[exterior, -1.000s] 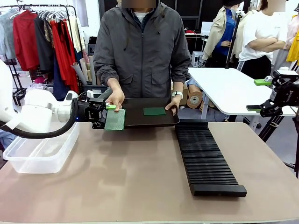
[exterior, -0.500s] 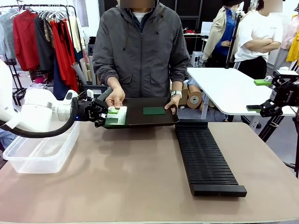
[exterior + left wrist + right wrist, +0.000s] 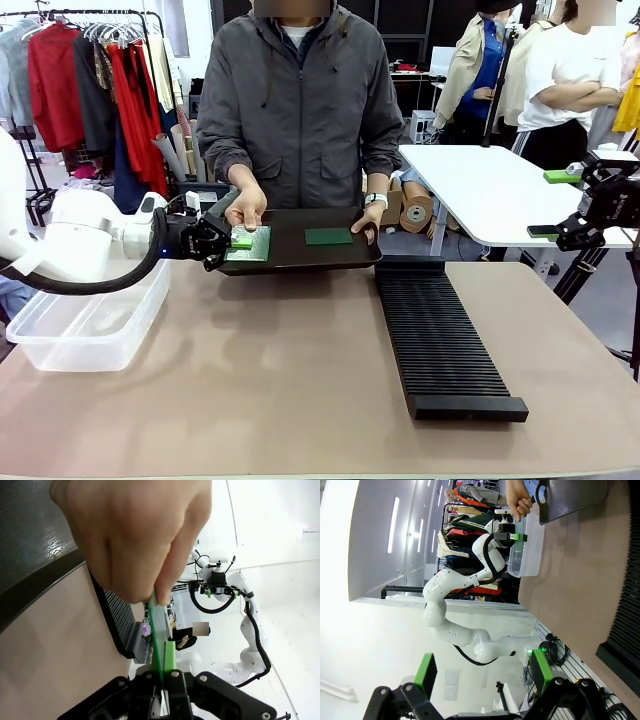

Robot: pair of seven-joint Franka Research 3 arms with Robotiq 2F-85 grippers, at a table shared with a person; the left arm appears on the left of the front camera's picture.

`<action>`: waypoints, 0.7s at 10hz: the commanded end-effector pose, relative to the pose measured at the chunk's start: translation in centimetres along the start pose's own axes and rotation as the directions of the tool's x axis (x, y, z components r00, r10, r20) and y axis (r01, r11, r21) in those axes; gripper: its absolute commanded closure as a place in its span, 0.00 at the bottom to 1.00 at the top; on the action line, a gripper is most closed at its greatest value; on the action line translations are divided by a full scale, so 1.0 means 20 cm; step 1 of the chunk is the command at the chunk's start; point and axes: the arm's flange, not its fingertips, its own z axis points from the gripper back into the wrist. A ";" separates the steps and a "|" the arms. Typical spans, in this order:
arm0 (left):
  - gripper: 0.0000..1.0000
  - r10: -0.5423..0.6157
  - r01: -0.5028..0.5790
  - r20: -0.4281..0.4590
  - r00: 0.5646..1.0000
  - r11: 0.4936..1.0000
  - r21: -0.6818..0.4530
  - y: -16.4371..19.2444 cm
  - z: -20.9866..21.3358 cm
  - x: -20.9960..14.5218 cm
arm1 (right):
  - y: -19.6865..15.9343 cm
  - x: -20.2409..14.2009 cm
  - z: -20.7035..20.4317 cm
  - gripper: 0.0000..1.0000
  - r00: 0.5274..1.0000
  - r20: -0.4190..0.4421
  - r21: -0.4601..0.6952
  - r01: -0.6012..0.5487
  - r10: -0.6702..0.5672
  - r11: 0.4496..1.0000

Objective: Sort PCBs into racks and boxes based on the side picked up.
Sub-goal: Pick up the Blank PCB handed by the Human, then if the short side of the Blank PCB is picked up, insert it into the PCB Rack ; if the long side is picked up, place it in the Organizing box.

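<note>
Jaws of left gripper [image 3: 237, 240] pinch the PCB [image 3: 257, 245] by its edge; best lift once the person's hand [image 3: 247, 208] lets go.

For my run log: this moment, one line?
left end effector: shut on PCB | right end effector: open, aside | hand: holding same PCB | second PCB: on tray

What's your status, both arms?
Left gripper: jaws shut on pale-face PCB over the tray's left end. Right gripper: jaws open, parked off to the right. Person's hand grips the same PCB.
</note>
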 end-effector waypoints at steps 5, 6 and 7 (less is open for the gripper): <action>1.00 0.000 0.000 0.000 1.000 1.000 0.000 0.00 0.00 0.00 | 0.01 -0.01 0.00 0.00 1.000 -0.005 0.001 -0.004 0.004 1.000; 1.00 0.000 0.000 0.000 1.000 1.000 0.000 0.00 0.00 0.00 | 0.01 -0.01 0.00 0.00 1.000 -0.005 0.001 -0.004 0.004 1.000; 1.00 0.000 0.000 0.000 1.000 1.000 0.000 0.00 0.00 0.00 | 0.01 -0.01 0.00 0.00 1.000 -0.005 0.001 -0.004 0.004 1.000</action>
